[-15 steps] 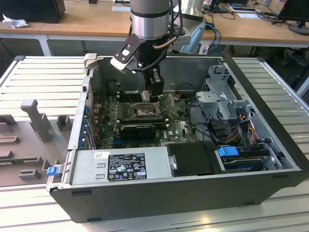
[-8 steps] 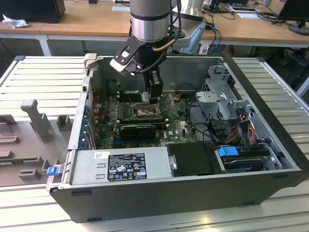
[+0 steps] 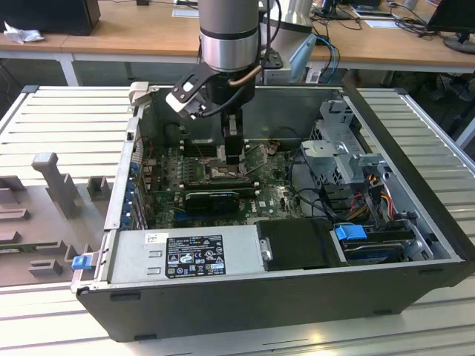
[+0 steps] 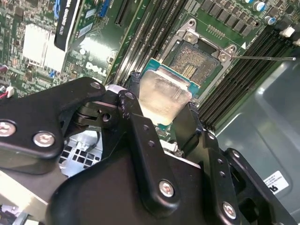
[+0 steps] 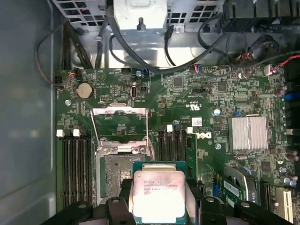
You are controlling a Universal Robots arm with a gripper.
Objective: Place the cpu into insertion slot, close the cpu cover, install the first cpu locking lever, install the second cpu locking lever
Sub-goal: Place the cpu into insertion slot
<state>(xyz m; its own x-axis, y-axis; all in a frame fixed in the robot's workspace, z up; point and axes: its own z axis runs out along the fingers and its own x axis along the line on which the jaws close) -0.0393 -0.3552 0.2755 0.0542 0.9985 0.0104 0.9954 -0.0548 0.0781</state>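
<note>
Cpu (image 5: 158, 193): flat square, pale silver lid on a green-edged base. The pincer (image 5: 159, 208) pinches it by two opposite edges. It hangs just above the insertion slot (image 5: 115, 176), overlapping one side. The cpu cover (image 5: 119, 123) lies flipped open beside the slot.

In the exterior view the arm (image 3: 228, 33) stands almost upright, and its last silver and grey link points straight downward. Below this link is the black wrist part, and under it the pincer (image 3: 234, 154) hangs, narrow and dark, with the fingertips at the lowest point. In the second wrist view two black fingers (image 4: 137, 123) reach forward out of a bulky black body with screws. They press from two opposite sides on the cpu (image 4: 163, 96) and hold it by its edges, flat between the fingertips. The first wrist view shows the same grip, with one finger on each side of the cpu.
</note>
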